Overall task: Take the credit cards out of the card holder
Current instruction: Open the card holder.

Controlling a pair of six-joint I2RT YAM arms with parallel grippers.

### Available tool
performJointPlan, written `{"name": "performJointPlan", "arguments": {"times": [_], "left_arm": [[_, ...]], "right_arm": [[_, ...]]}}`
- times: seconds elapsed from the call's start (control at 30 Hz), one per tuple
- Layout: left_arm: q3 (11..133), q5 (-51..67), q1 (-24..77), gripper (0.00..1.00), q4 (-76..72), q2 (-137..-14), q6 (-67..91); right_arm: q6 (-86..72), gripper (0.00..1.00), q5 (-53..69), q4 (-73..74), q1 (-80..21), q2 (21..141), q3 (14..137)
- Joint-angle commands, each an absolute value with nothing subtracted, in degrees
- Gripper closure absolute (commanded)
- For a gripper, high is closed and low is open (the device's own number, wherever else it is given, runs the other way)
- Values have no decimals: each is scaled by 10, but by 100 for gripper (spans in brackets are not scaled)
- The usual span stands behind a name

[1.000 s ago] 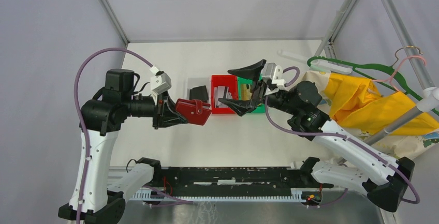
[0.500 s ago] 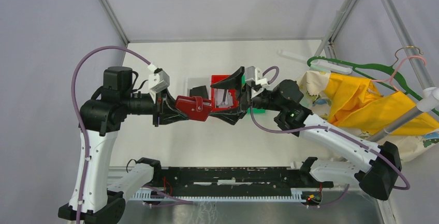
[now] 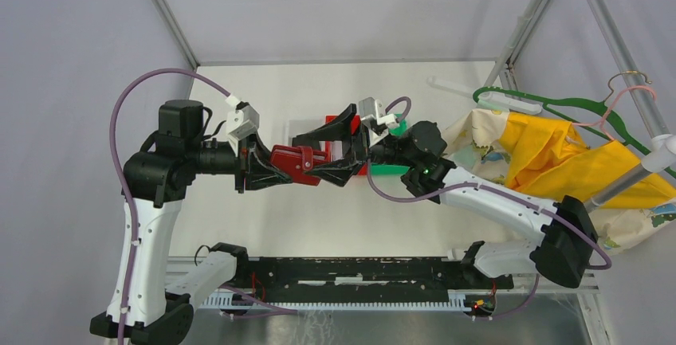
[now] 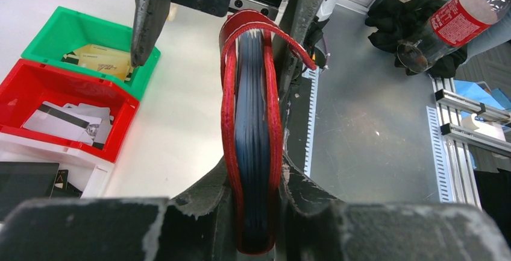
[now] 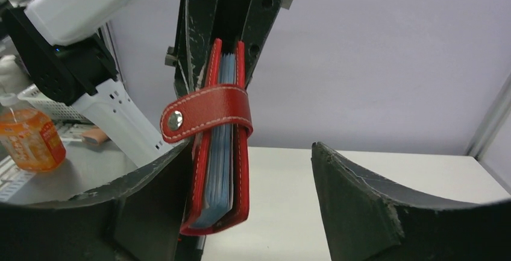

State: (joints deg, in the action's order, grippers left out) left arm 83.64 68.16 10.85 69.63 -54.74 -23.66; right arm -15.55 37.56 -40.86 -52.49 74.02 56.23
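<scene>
The card holder [image 3: 295,162] is held in the air above the table [image 3: 239,98], edge-up, between the two arms. Its red covers lie close together with the pale blue-grey pocket leaves [image 5: 224,146] packed between them, and no card can be made out among the leaves. A red strap [image 5: 211,115] with a metal snap [image 5: 175,120] crosses its free edge. In the left wrist view the strap arches loosely clear of that edge, and whether the snap is fastened cannot be told.

The left gripper [image 3: 275,168] clamps the holder's spine end, one finger pressed on each cover, its jaws narrowed onto it. The holder's free end points toward the right arm.

The right gripper [image 5: 271,170] stands wide apart and straddles that free end. In its own wrist view the holder sits just beside one finger [image 5: 138,207], possibly touching it. The other finger [image 5: 385,207] is well apart, with bare table showing between it and the holder.

Below and behind the holder, a red bin [image 4: 36,80] on the table holds loose credit cards [image 4: 63,116], pale with a dark stripe. A green bin [image 4: 60,26] just beside it holds tan cards [image 4: 102,59].
</scene>
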Motion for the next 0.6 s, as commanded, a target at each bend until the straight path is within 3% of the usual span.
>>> {"name": "performJointPlan", "arguments": {"times": [0.0,0.1,0.33,0.57], "left_arm": [[856,725,110,98,673,-543,-214],[855,732,110,98,673,-542,-212],[846,736,110,98,673,-536,-212],[844,727,110,98,683,-526,-226]], "right_arm": [[-215,27,387,-528,-526,761,598],[-235,36,383,-558,-525,774,604],[-292,45,357,-635,-524,796,612],[-349,62,366,-663,-524,813,634]]}}
